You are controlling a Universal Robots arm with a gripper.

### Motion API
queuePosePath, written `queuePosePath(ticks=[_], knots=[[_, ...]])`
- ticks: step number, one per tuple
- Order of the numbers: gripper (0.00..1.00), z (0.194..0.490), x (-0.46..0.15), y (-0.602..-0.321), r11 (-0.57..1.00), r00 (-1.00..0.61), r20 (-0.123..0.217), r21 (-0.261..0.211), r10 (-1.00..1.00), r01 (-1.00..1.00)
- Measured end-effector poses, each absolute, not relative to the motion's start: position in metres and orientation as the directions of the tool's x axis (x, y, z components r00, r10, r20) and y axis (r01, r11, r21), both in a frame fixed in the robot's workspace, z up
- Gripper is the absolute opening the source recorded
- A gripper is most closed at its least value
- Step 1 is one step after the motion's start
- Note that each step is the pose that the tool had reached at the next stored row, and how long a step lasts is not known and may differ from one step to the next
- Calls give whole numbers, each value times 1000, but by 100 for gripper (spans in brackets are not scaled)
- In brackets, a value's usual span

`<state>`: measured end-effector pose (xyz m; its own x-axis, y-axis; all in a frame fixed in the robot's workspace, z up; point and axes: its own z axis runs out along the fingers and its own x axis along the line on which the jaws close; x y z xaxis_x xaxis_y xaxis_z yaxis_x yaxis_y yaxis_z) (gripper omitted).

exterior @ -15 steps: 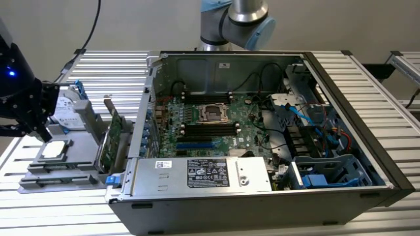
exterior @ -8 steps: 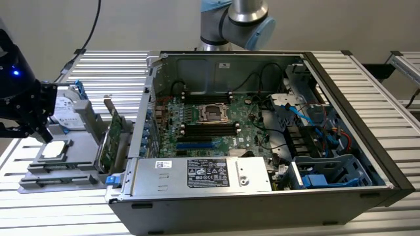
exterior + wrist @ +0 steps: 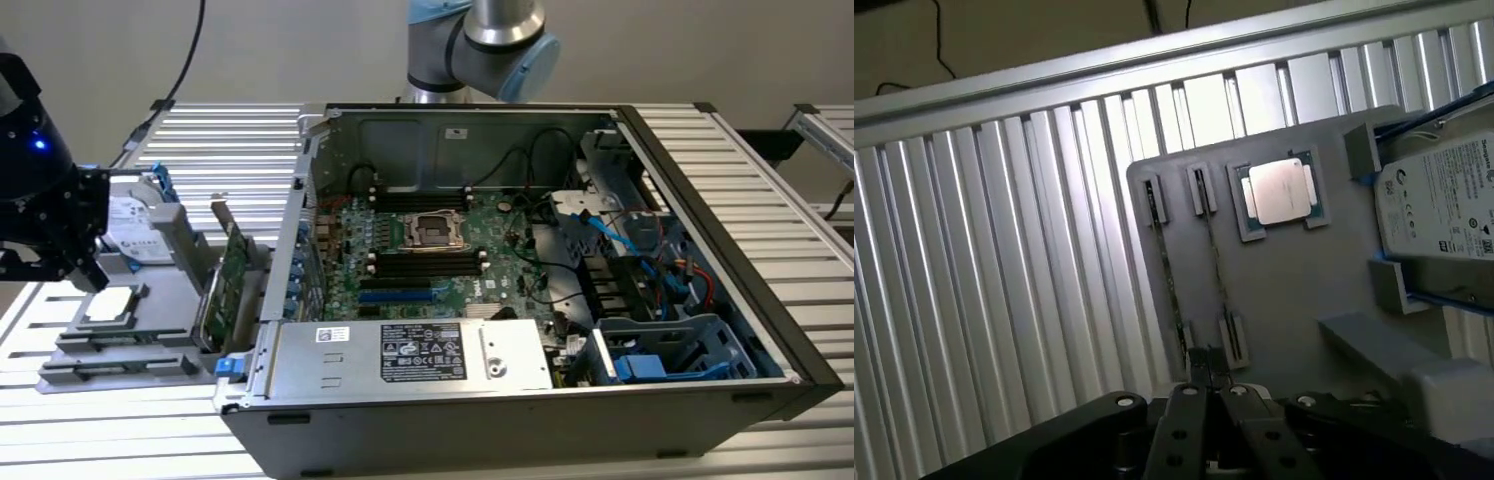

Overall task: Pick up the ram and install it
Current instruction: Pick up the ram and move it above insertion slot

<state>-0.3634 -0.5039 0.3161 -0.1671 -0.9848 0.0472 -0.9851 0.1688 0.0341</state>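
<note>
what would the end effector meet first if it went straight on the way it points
Probably the grey parts tray, by the near end of the thin ram stick set on edge; depth is unclear.

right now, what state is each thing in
two thin ram sticks: standing on edge in grey plastic tray slots
black fingers: shut, near the sticks' ends
square silver processor chip: flat in tray recess
silver hard drive with blue rails: in tray holder
dark metal computer case: side open, motherboard exposed

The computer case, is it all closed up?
No, the computer case lies open, and the green motherboard inside it shows plainly in the exterior view.
</note>
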Motion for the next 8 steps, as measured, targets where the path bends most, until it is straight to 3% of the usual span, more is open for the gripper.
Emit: queuePosePath(ticks=[8], knots=[[11,316,-364,-504,26,-24,47,34,-999,-999]])
